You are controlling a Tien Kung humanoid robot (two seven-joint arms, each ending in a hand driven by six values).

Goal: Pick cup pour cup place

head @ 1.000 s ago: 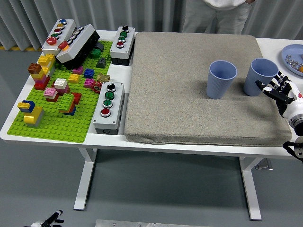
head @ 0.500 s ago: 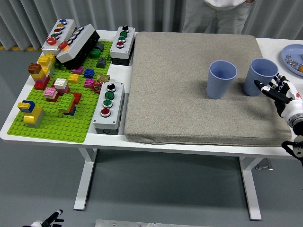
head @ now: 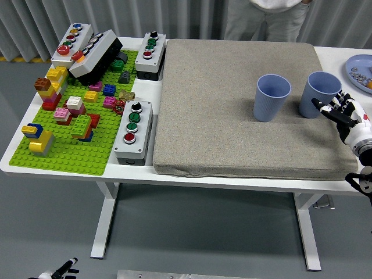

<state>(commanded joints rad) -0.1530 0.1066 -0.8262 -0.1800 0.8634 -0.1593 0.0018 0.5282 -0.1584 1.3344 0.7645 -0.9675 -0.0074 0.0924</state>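
Note:
Two pale blue cups stand upright on the grey mat [head: 232,110]: the left cup [head: 271,97] near the mat's middle right, the right cup [head: 319,94] close to the mat's right edge. My right hand [head: 339,113] reaches in from the right edge, fingers spread and open, its fingertips just at the right cup's near-right side. It holds nothing. What is inside the cups does not show. My left hand [head: 58,271] hangs low at the bottom left, below the table.
A green baseplate [head: 75,157] with several toy bricks covers the table's left. Button boxes [head: 133,132] stand beside the mat's left edge and at the back left. A blue plate [head: 356,64] sits at the far right. A person stands behind the table.
My right hand has drifted slightly to the left and stays next to the right cup. The cups have not moved.

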